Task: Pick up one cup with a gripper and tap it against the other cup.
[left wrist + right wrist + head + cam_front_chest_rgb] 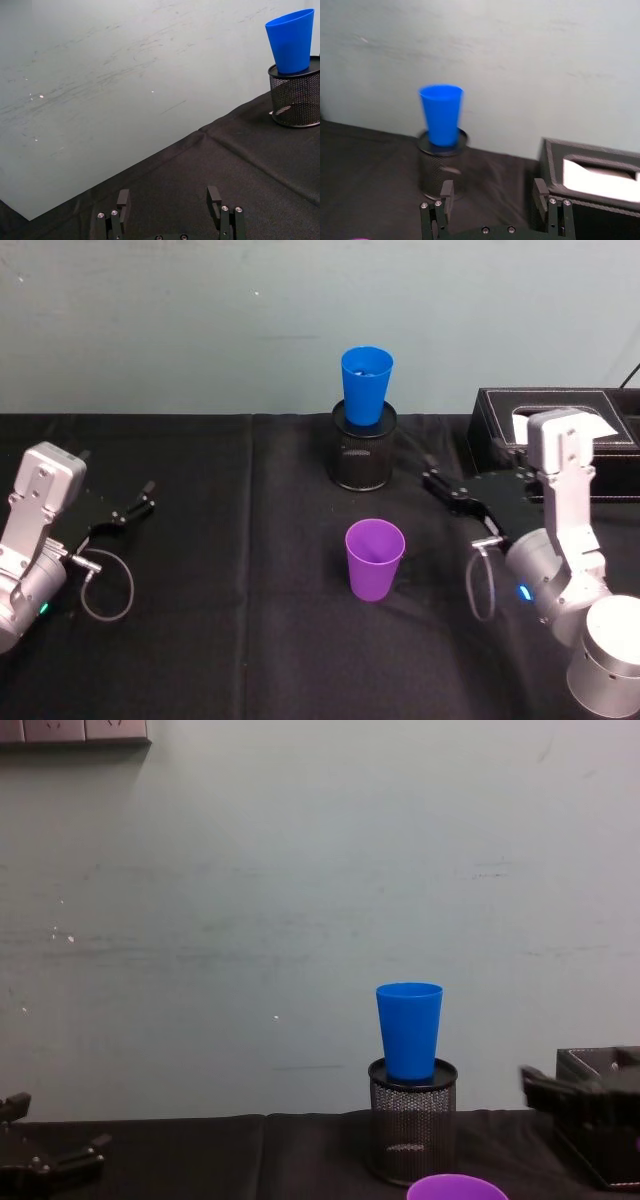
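The purple cup [375, 558] stands upright on the black cloth, in the middle of the table, with its rim [457, 1188] at the bottom of the chest view. Behind it the blue cup [366, 385] sits upright on the flat top of an upturned black mesh holder [364, 455]. My right gripper [430, 472] hovers open to the right of the holder, pointing toward it, with nothing between its fingers [447, 190]. The right wrist view has the blue cup [441, 114] ahead. My left gripper [145, 498] rests open at the table's left, far from both cups.
A black box [560, 430] with a white sheet in its slot stands at the back right, just behind my right arm. A pale wall rises behind the table. A cable loop [105, 590] hangs by my left wrist.
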`<action>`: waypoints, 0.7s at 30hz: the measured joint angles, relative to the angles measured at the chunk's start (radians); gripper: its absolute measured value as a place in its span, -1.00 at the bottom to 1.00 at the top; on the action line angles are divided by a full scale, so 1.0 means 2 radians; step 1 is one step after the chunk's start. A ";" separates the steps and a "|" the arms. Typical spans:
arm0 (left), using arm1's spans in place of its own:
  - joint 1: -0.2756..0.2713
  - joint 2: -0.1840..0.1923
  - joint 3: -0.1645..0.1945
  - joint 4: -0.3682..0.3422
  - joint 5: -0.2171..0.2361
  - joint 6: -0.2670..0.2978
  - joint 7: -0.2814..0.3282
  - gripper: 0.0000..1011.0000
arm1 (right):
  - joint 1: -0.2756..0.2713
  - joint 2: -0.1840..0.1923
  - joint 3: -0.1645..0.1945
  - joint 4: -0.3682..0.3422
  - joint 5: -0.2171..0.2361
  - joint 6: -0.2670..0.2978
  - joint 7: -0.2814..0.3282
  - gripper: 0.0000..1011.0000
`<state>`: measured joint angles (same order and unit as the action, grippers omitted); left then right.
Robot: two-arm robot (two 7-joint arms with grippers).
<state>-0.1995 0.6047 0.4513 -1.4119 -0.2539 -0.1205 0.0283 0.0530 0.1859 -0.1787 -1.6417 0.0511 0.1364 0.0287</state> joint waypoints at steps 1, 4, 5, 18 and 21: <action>0.000 0.000 0.000 0.000 0.000 0.000 0.000 0.98 | 0.000 0.000 0.000 0.000 0.000 0.000 0.000 0.99; 0.000 0.000 0.000 0.000 0.000 0.000 0.000 0.98 | -0.001 -0.005 0.007 0.015 -0.011 0.002 -0.013 0.99; 0.000 0.000 0.000 0.000 0.000 0.000 0.000 0.98 | -0.001 -0.007 0.007 0.018 -0.014 0.002 -0.014 0.99; 0.000 0.000 0.000 0.000 0.000 0.000 0.000 0.98 | 0.000 -0.007 0.008 0.019 -0.015 0.002 -0.017 0.99; 0.000 0.000 0.000 0.000 0.000 0.000 0.000 0.98 | 0.000 -0.007 0.008 0.019 -0.015 0.002 -0.017 0.99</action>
<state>-0.1995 0.6047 0.4514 -1.4119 -0.2539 -0.1205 0.0283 0.0523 0.1723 -0.1635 -1.6038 0.0220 0.1395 -0.0046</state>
